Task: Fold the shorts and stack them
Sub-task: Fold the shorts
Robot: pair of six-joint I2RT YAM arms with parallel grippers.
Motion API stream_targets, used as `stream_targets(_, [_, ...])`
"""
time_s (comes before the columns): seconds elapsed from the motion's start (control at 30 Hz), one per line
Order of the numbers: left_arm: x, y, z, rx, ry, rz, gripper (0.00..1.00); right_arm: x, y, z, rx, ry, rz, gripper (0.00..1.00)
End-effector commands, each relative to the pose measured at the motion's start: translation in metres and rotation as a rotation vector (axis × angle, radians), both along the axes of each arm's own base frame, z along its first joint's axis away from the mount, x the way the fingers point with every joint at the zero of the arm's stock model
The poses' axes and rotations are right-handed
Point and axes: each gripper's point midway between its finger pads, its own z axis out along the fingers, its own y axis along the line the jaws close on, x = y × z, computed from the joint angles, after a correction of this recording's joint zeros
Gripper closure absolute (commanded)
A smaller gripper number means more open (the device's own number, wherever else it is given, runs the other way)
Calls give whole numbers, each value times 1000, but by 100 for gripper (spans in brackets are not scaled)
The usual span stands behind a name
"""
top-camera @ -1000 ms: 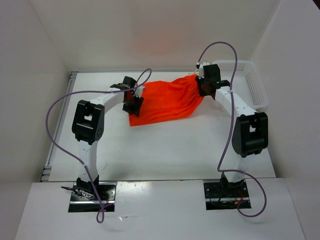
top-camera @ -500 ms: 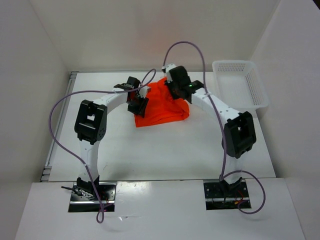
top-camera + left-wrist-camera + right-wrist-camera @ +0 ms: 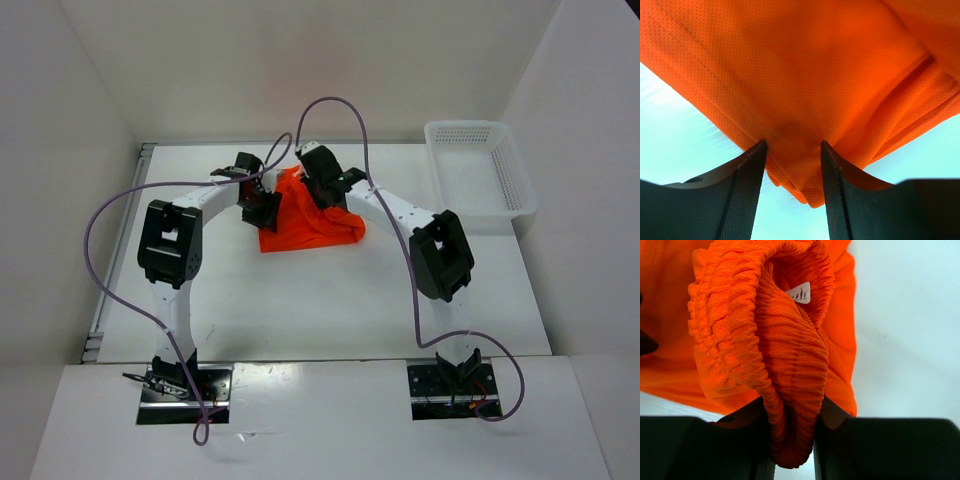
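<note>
The orange-red shorts (image 3: 310,222) lie bunched on the white table between my two grippers. My right gripper (image 3: 322,188) is shut on the gathered waistband (image 3: 790,390), pinched as a thick roll between its fingers, with the small white tag (image 3: 800,292) just above. My left gripper (image 3: 262,203) stands at the left edge of the shorts (image 3: 805,75). Its fingers (image 3: 752,170) are apart, their tips against the mesh cloth, and a folded corner (image 3: 800,185) hangs loose in the gap with table showing below it. The two grippers are close together.
A white perforated basket (image 3: 482,135) stands at the back right of the table. Purple cables loop above both arms. The white walls close in the back and sides, and a metal rail (image 3: 110,270) runs along the left edge.
My right gripper has carried the waistband leftward from near the basket to beside the left gripper, doubling the shorts over into a smaller heap. The left gripper has barely moved.
</note>
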Motion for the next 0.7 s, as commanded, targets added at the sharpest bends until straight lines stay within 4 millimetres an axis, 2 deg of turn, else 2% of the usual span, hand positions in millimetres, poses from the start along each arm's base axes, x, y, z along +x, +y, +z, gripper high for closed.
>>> stream_targets(0.0, [-12,15,-4,9,37,22,45,28,5,48,62,-156,-105,100])
stream_targets(0.07, [-12,15,-4,9,37,22,45,31,-1,52,46,-182,-137,100])
stream_targets(0.1, [-12,15,-4,9,37,22,45,34,-3,59,49,-207,-154,100])
stream_targets(0.3, [-11,19,-8,11,46,31,45,65,-71,91,36,-306,-362,100])
stream_targets(0.37, [-8,19,-6,9,37,31,45,67,-75,95,0,-323,-355,100])
stream_targets(0.4, [-11,19,-6,11,46,31,45,69,-73,102,8,-334,-344,100])
stream_targets(0.47, [-11,19,-6,11,46,31,45,70,-67,104,30,-331,-322,100])
stream_targets(0.53, [-11,19,-6,11,46,31,45,66,-50,113,60,-340,-283,100])
stream_targets(0.67, [-10,21,-6,19,44,35,45,48,-9,101,91,-290,-179,100])
